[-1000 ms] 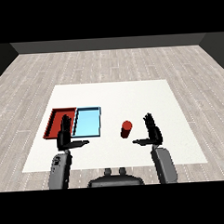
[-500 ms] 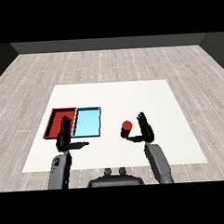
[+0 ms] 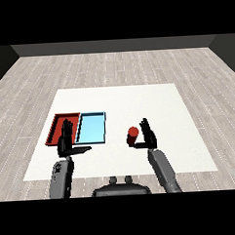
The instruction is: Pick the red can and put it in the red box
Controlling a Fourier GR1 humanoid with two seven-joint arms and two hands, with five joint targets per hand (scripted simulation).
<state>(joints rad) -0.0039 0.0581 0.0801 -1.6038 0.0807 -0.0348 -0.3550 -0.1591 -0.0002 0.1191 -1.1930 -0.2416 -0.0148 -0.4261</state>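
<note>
Now the small red cylindrical can [image 3: 133,134] stands upright on the white table [image 3: 153,108], long axis vertical, at three o'clock of the light blue tray [image 3: 91,128]. Right hand [image 3: 149,136], fingers straight, sits just beside it; left hand [image 3: 67,143] hovers spread by the red tray [image 3: 58,125].

The red can [image 3: 133,135] stands upright on the white desk [image 3: 138,103], a short cylinder with a round red top, to the right of the two trays. The red tray [image 3: 58,123] lies flat at the left, a shallow rectangle with dark red rim, touching the light blue tray [image 3: 92,128] along its right side.
</note>
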